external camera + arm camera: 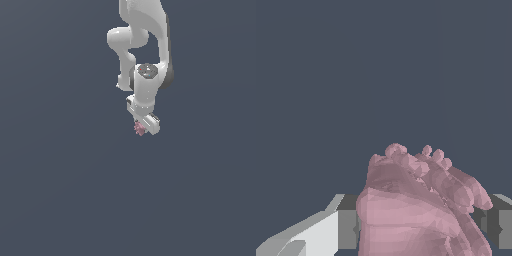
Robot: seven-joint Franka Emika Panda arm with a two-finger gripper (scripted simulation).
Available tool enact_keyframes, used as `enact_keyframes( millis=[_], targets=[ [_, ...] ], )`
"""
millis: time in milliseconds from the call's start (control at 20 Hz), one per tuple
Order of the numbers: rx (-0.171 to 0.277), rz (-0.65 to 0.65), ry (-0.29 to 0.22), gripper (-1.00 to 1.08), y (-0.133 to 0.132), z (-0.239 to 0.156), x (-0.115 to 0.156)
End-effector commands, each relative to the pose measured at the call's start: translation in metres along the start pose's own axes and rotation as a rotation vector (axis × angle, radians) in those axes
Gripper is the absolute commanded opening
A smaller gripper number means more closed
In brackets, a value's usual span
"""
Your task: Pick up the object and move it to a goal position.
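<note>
Your view holds 1 white arm [142, 45] reaching down over a plain dark grey floor [60, 190]. At its end you see the gripper [141, 127], with the pink object [139, 129] right at its tip. In the wrist view the gripper [421, 225] has a grey finger [347, 227] on each side of the lumpy object [416, 210], which fills the gap between them, so you can take it as clamped on the object.
</note>
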State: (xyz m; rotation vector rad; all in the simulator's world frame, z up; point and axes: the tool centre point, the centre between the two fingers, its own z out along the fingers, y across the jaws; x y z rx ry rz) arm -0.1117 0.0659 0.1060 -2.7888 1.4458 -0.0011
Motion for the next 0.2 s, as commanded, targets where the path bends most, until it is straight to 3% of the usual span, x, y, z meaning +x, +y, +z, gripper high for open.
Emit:
enact_keyframes(
  millis=[0, 150],
  targets=[
    [-0.001, 0.001, 0.0, -1.0, -0.0024, -0.0035, -0.0059],
    [-0.001, 0.001, 0.0, -1.0, -0.0036, -0.0048, -0.0081]
  ],
)
